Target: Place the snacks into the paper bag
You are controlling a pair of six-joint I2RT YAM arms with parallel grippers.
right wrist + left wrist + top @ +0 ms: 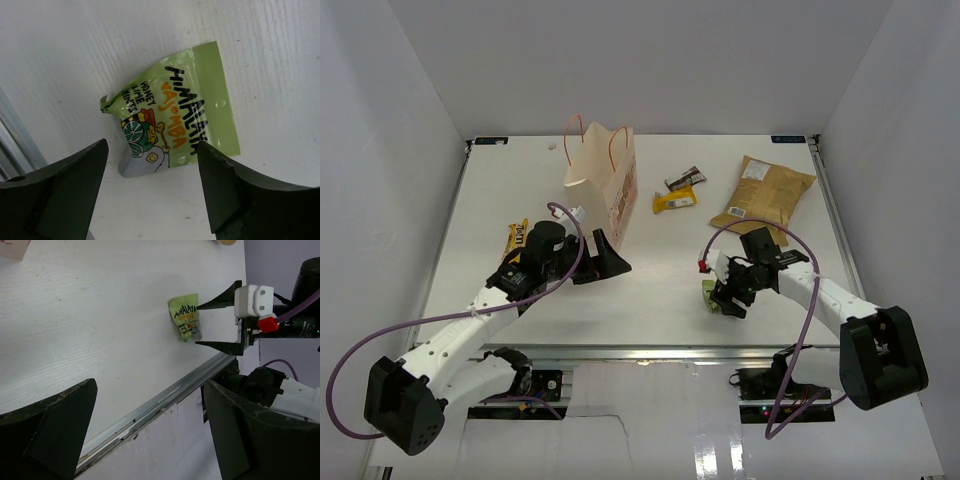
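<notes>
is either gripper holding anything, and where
Nothing is held. The right gripper is open over the green pouch lying on the table; the left gripper is open and empty.

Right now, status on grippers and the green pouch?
Right gripper open, jaws either side of green pouch, not gripped. Pouch lying on table. Left gripper open, empty, raised in front of paper bag. Only that arm near the bag route.

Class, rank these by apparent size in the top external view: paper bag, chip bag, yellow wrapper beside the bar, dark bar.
1. paper bag, though it stands nearer the camera, so its lead is unsure.
2. chip bag.
3. yellow wrapper and dark bar look about alike; not ranked.
</notes>
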